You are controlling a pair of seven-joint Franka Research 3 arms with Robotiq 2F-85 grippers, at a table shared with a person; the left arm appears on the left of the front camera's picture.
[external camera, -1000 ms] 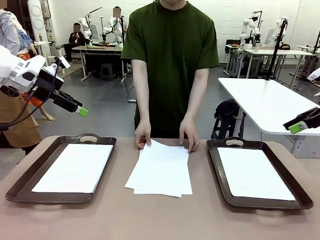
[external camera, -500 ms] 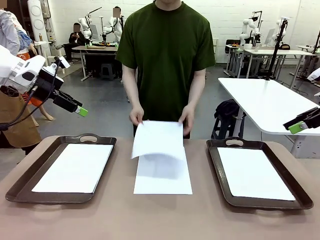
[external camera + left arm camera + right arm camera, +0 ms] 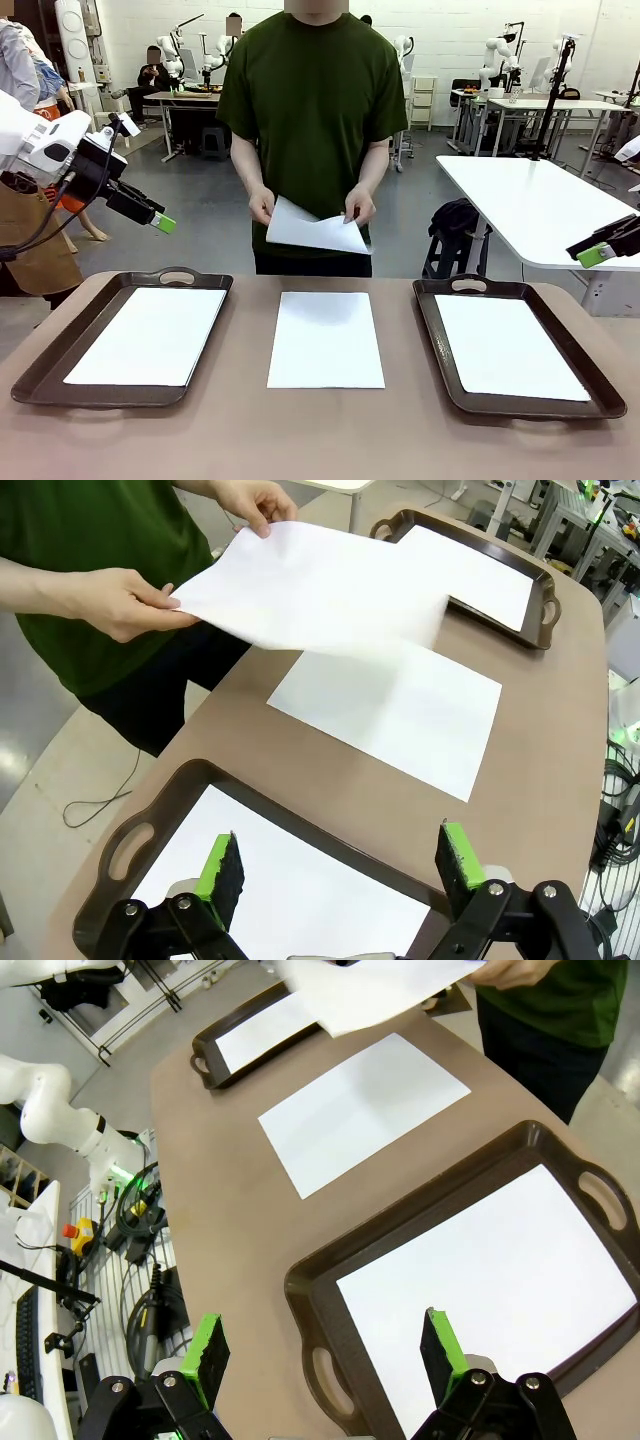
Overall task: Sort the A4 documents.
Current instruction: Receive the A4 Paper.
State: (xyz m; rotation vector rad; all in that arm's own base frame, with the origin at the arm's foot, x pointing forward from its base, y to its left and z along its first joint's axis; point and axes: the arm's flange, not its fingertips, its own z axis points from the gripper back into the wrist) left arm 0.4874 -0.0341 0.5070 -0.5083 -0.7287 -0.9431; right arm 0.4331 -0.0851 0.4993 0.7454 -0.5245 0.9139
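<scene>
The A4 documents are plain white sheets. One lies flat at the table's middle (image 3: 326,339) (image 3: 400,715) (image 3: 365,1110). The person at the far side holds others in both hands above the table (image 3: 318,228) (image 3: 320,585). Another sheet lies in the left tray (image 3: 150,335), and one in the right tray (image 3: 510,345). My left gripper (image 3: 160,222) (image 3: 340,860) hangs open and empty above the left tray's near end. Off the table's right edge, my right gripper (image 3: 600,252) (image 3: 325,1348) is open too, looking down on the right tray.
Two dark brown handled trays flank the middle sheet: the left one (image 3: 40,378) (image 3: 130,840) and the right one (image 3: 600,395) (image 3: 320,1300). The brown tabletop (image 3: 320,440) is bare along its front. A white table (image 3: 540,205) stands behind on the right.
The person lifted the upper sheets off the middle pile, stood up straight and now holds them at waist height. A neat sheet is left on the table. Neither arm has moved.
</scene>
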